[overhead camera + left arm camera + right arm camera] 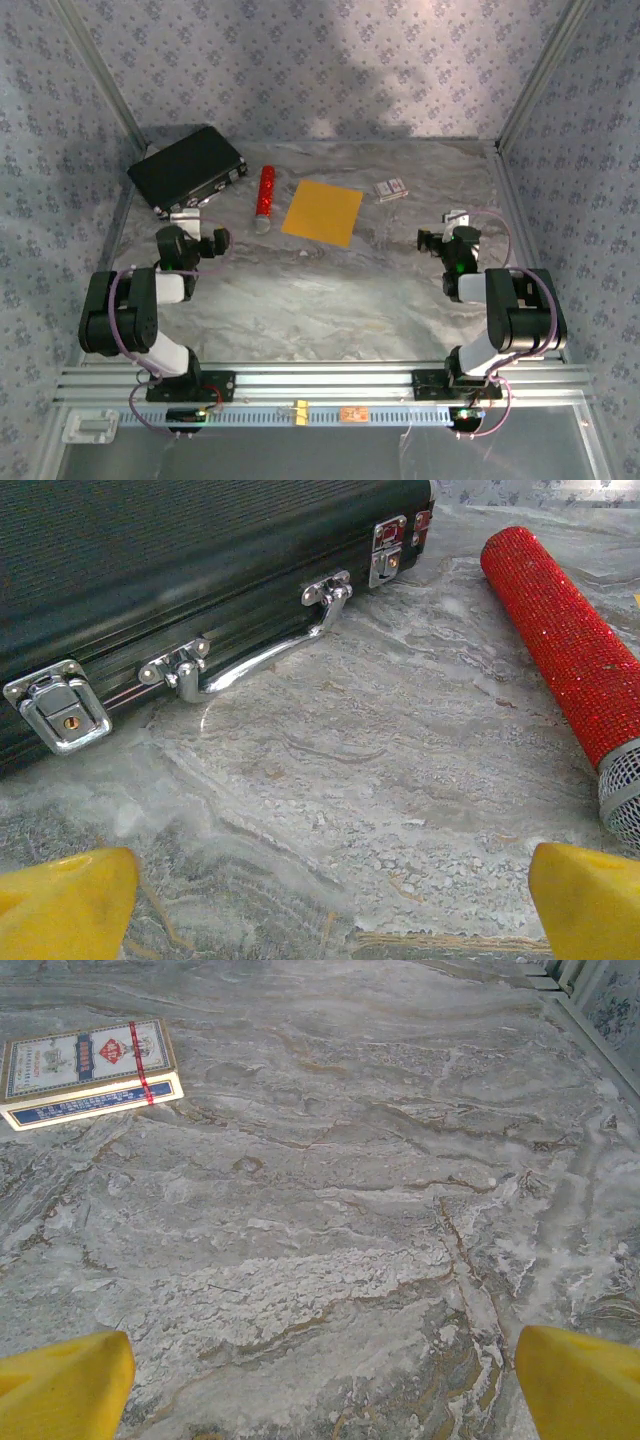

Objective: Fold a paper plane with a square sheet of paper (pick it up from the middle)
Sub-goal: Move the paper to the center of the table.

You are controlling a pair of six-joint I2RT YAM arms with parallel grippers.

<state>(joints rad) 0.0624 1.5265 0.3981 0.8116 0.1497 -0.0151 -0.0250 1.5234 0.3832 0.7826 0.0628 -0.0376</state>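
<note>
The square sheet of paper (322,212) is orange-yellow and lies flat and unfolded on the marble table, at the back centre. A paper plane is out of view. My left gripper (192,213) sits left of the sheet, nearer to me than the red cylinder, low over the table. Its yellow fingertips (70,900) stand wide apart, so the left gripper (330,900) is open over bare marble. My right gripper (455,220) sits to the right of the sheet. It is open too in the right wrist view (322,1385), with nothing between its fingertips (580,1380).
A black case (188,167) with metal latches (60,715) lies at the back left. A red glittery cylinder (266,196) (560,640) lies between case and sheet. A small white-and-red box (391,189) (88,1065) lies right of the sheet. Patterned walls enclose three sides.
</note>
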